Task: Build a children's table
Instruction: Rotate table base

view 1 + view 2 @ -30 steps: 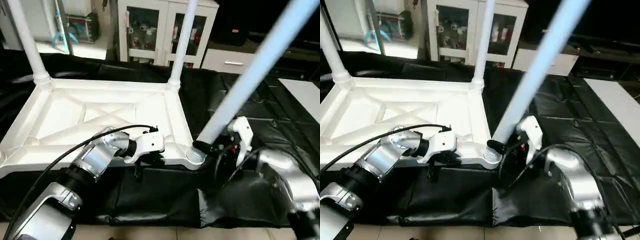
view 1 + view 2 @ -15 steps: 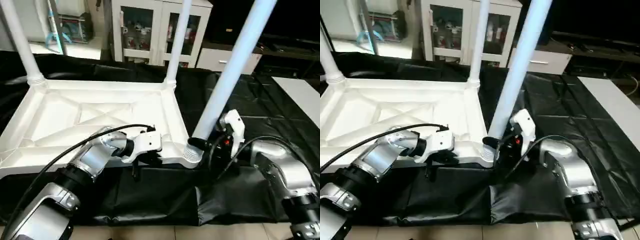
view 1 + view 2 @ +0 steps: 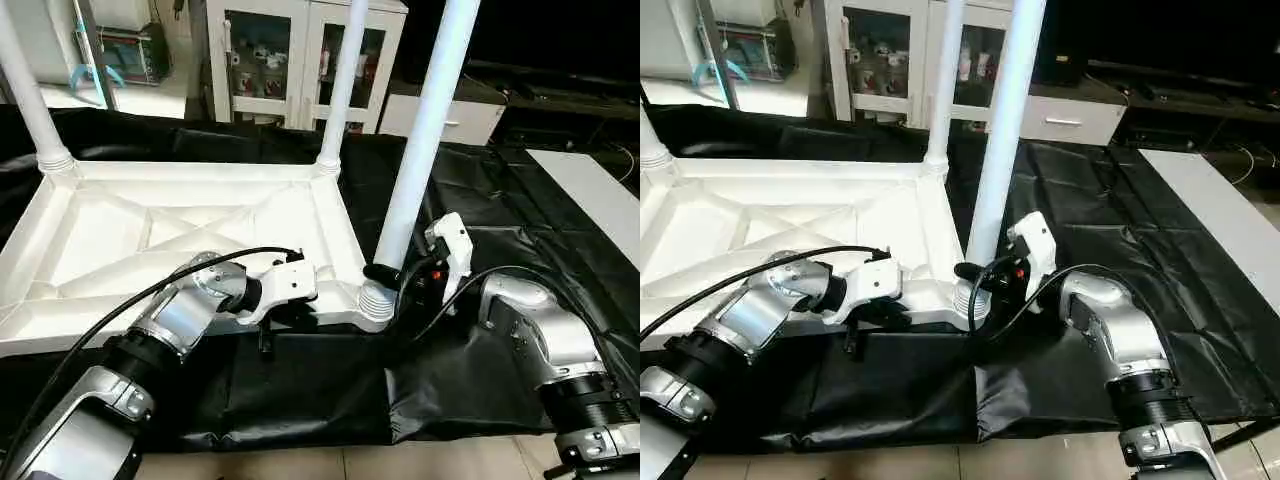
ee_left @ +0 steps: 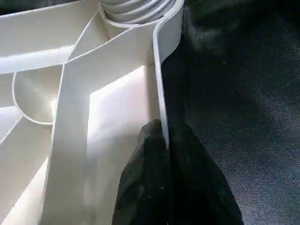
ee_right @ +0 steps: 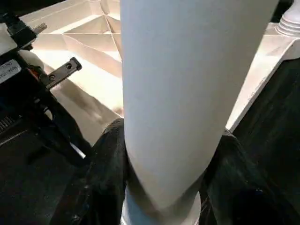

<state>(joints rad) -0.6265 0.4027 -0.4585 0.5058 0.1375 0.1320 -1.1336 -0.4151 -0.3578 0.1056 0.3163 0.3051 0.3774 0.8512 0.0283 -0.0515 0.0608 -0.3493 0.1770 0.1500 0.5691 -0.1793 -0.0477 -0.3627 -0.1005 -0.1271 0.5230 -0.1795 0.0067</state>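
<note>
Even indoor light, head views sharp; tabletop (image 3: pixel 180 230) glares white, black cloth (image 3: pixel 470 210) shows sheen, right wrist view's leg (image 5: pixel 187 93) blurred.

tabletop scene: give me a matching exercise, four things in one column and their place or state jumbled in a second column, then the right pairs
Things:
1. left gripper
2. right gripper
3. near right leg
4. black sheet

Places or states:
A. spread under the tabletop
B. shut on the tabletop's near rim
C. standing in the near right corner socket
D. closed around the leg just above its ribbed end

Right pairs: 1-B, 2-D, 3-C, 4-A
</note>
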